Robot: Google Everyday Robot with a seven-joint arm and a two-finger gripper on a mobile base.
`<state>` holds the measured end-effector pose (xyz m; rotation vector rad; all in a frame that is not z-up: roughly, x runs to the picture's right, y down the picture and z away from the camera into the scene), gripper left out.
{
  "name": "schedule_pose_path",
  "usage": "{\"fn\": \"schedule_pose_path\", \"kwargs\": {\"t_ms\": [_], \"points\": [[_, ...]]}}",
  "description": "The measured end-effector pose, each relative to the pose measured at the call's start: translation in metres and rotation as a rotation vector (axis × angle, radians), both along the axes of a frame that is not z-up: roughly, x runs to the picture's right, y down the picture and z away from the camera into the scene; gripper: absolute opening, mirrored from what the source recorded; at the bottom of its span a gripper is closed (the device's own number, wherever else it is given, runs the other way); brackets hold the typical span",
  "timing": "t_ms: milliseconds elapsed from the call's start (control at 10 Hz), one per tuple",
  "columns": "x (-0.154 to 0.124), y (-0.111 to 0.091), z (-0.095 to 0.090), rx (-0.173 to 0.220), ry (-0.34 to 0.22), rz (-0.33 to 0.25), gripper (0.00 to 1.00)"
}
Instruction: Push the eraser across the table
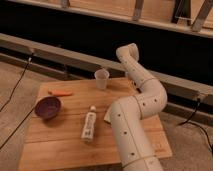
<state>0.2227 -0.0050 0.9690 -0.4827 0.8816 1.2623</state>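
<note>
Nearest the camera, the arm (pixel 132 130) covers the right side of the table (pixel 60 145). No eraser shows on the bare planks, so it is probably hidden behind the arm. The gripper is hidden too, beyond the arm's far bend near the back edge, so I cannot tell its state or the eraser's bearing from it.

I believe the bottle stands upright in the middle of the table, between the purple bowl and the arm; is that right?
Not quite: the camera view shows the bottle lying on its side, not upright. It is in the middle of the table, between the purple bowl and the arm. The gripper is out of view behind the arm.
</note>
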Motion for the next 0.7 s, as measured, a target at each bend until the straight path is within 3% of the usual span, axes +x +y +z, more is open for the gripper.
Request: {"fn": "schedule_pose_path", "kwargs": {"t_ms": [700], "points": [[-0.0017, 0.0003, 0.0008, -0.001, -0.001, -0.002, 0.60]]}}
